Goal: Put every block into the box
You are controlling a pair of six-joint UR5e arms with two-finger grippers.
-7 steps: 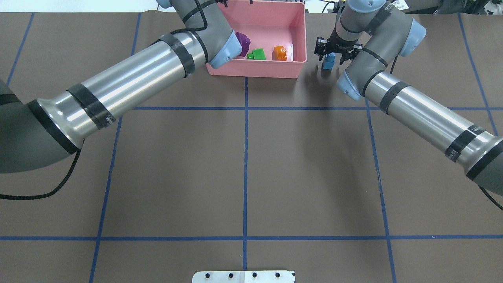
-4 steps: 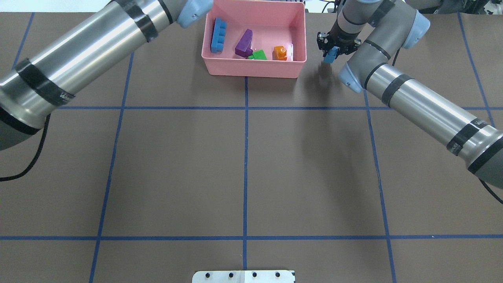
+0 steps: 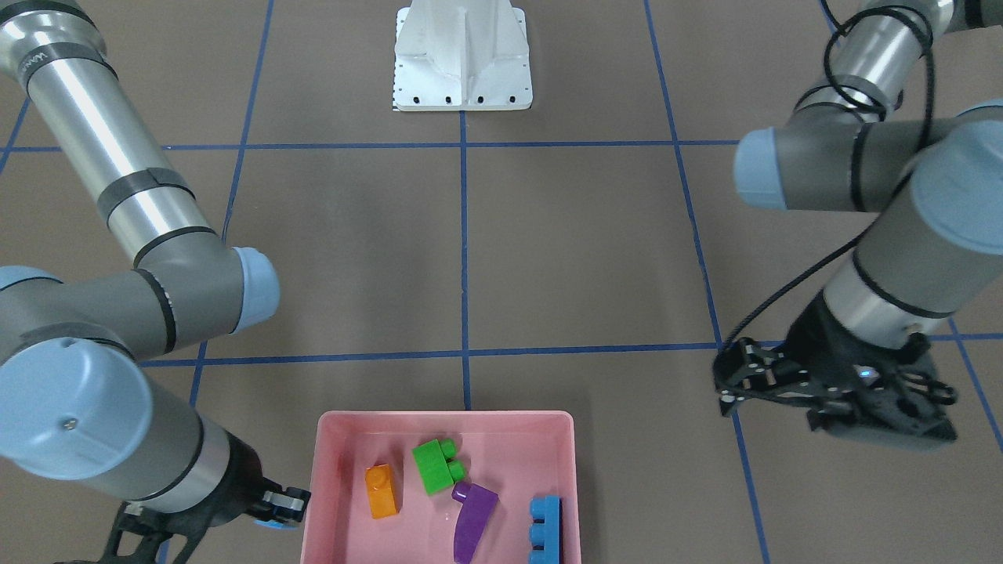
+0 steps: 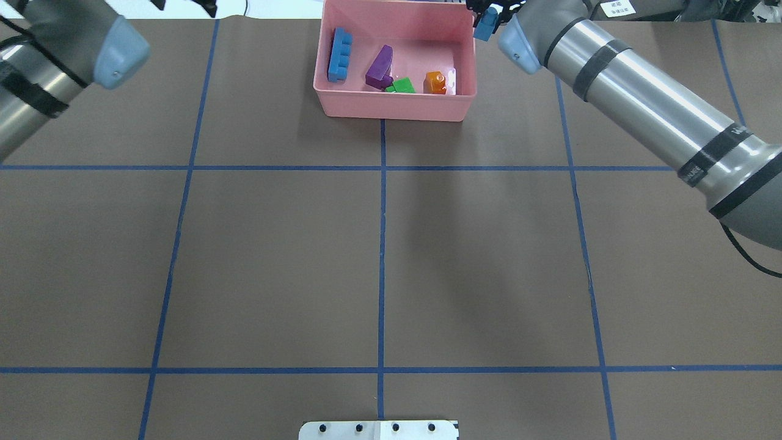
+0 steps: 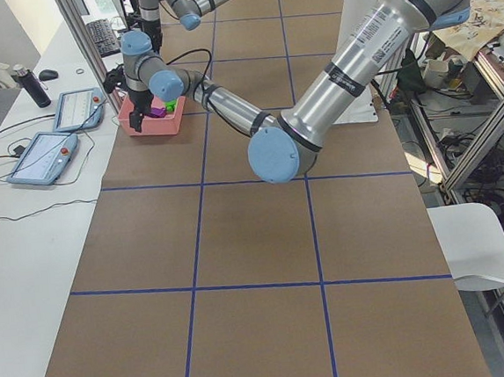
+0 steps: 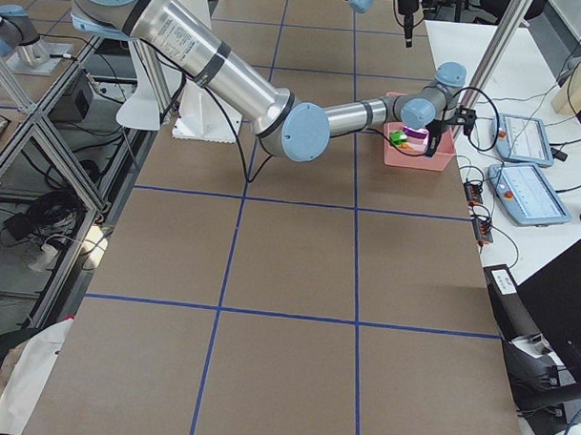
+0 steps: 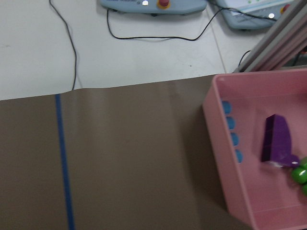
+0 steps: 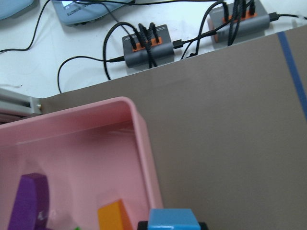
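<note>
The pink box (image 4: 391, 113) stands at the table's far middle. In it lie a long blue block (image 4: 339, 55), a purple slope (image 4: 380, 66), a green block (image 4: 402, 85) and an orange block (image 4: 435, 82). My right gripper (image 4: 487, 15) is shut on the light-blue cube (image 4: 487, 25) and holds it in the air at the box's far right corner. In the right wrist view the cube (image 8: 171, 220) hangs just over the box's right wall (image 8: 144, 143). My left gripper (image 3: 842, 415) is open and empty, well to the box's left.
The white robot base (image 4: 379, 429) sits at the near edge. Cable hubs (image 8: 148, 43) and control tablets (image 7: 153, 5) lie on the white surface beyond the table's far edge. Blue tape lines grid the brown tabletop.
My right gripper lifted the light-blue cube off the table and carried it to the box's far right corner. My left arm withdrew leftward from the box, leaving the long blue block inside.
</note>
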